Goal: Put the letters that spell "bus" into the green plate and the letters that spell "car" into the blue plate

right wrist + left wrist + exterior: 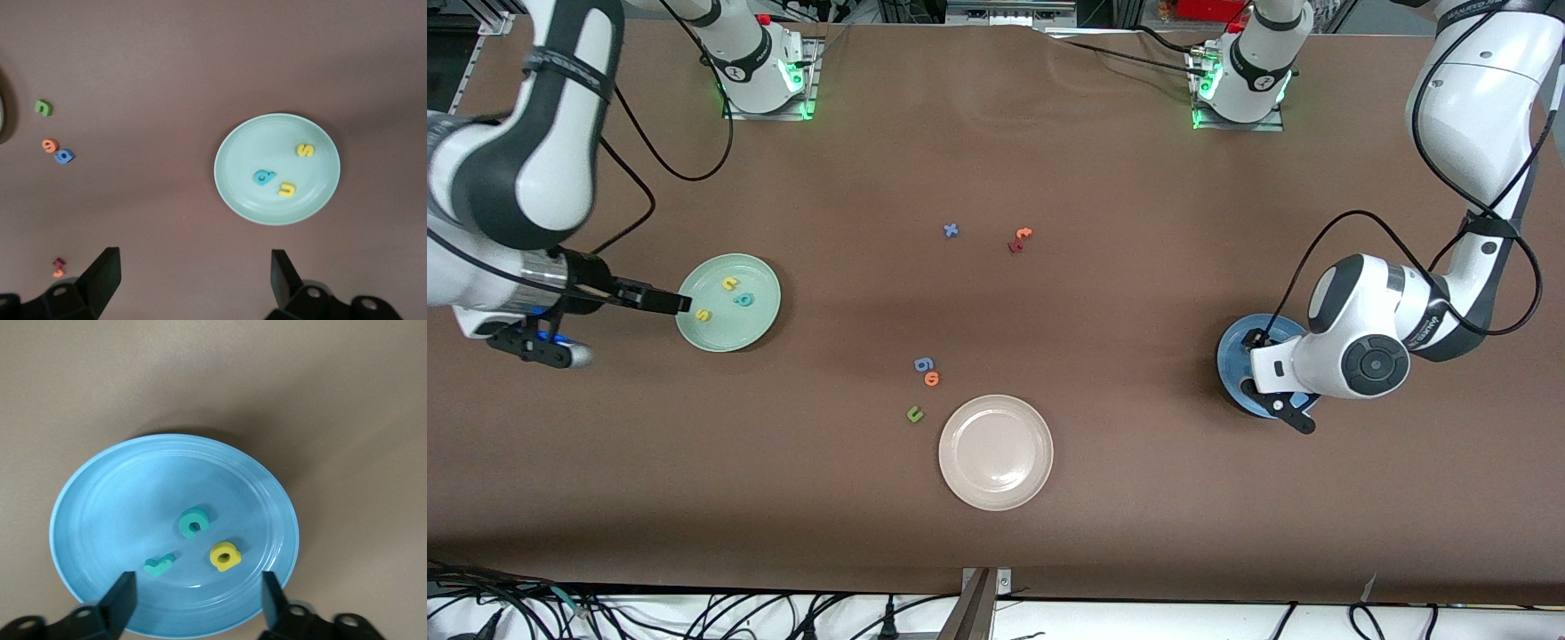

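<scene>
The green plate (758,325) lies toward the right arm's end of the table. In it are the teal "b" (264,177), the yellow "u" (287,190) and the yellow "s" (305,150). My right gripper (193,263) hangs open and empty over bare table beside that plate's rim (680,304). The blue plate (107,493) lies toward the left arm's end, mostly hidden under the left hand in the front view. It holds the teal "c" (193,522), the yellow "a" (225,556) and the teal "r" (159,565). Above this plate my left gripper (197,587) is open, holding nothing.
A cream-white plate (996,452) sits nearest the front camera at mid-table. Beside it lie a blue "g" (924,364), an orange "e" (932,379) and an olive "u" (914,413). Farther from the camera are a blue letter (951,230), an orange one (1024,234) and a red one (1015,245).
</scene>
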You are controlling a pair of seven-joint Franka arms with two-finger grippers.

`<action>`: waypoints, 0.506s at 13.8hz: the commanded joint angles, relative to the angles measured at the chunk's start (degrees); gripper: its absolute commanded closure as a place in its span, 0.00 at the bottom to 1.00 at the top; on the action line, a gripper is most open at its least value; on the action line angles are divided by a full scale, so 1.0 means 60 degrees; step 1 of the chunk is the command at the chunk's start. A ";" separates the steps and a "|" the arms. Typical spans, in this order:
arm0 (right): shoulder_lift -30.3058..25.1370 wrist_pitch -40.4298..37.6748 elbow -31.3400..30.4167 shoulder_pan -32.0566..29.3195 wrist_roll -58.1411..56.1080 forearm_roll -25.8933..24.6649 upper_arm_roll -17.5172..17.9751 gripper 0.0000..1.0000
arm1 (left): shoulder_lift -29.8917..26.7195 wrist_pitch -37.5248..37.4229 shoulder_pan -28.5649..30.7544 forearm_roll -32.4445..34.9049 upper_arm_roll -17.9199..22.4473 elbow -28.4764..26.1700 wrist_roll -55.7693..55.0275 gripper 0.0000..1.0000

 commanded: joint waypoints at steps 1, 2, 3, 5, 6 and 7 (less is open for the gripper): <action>0.0064 -0.1226 0.1224 -0.0884 0.0424 0.0002 0.0107 0.01 | -0.0556 -0.0535 0.0033 -0.0667 0.0006 0.0038 -0.0310 0.00; 0.0064 -0.1185 0.1357 -0.1032 0.0410 0.0046 0.0195 0.01 | -0.0804 -0.0668 0.0033 -0.0844 0.0006 0.0024 -0.0677 0.00; 0.0064 -0.1141 0.1416 -0.1222 0.0410 0.0206 0.0297 0.01 | -0.1010 -0.0901 0.0062 -0.0860 0.0006 0.0038 -0.0854 0.00; 0.0079 -0.1112 0.1810 -0.1777 0.0497 0.0369 0.0822 0.01 | -0.1624 -0.1486 0.0091 -0.0875 0.0006 0.0038 -0.0885 0.00; 0.0093 -0.1054 0.2088 -0.2288 0.0483 0.0253 0.1435 0.01 | -0.1946 -0.1896 0.0149 -0.0875 0.0006 0.0038 -0.0885 0.00; 0.0108 -0.0995 0.2381 -0.2859 0.0454 0.0121 0.2064 0.00 | -0.2254 -0.2248 0.0165 -0.0875 0.0006 0.0038 -0.0900 0.00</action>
